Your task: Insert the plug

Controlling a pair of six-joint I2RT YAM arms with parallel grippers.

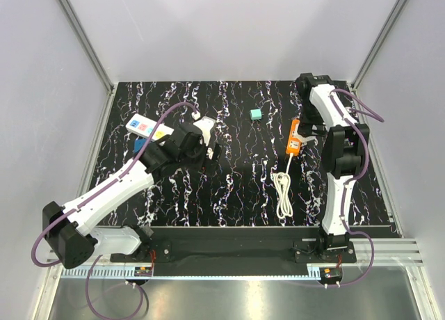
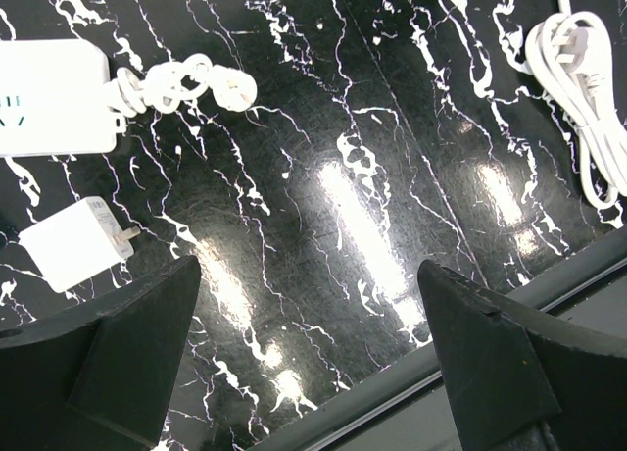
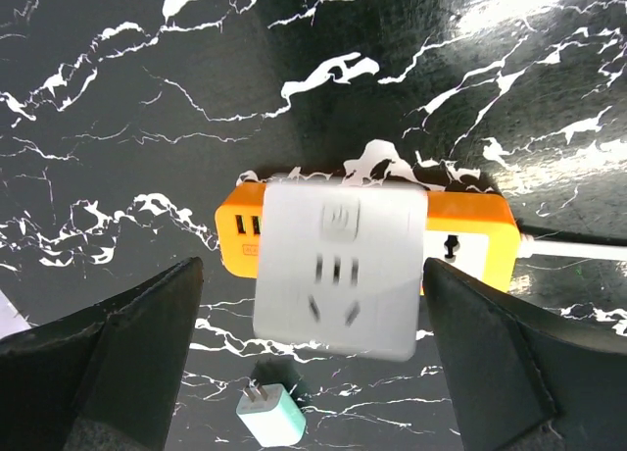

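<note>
Over the orange strip [image 3: 472, 231], my right gripper [image 3: 312, 273] hangs released astride the plug [image 3: 341, 237], which looks seated, perhaps slightly askew; next I'd close on it and pull it out.

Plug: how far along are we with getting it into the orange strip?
Looks done: the plug sits on top of the orange strip. In hand: nothing; the right fingers stand open either side of it, not touching, and the left fingers are open over bare table. To do: the plug is blurred, so I cannot tell if it is fully home; probably close on it, pull it out and set it on the table.
</note>
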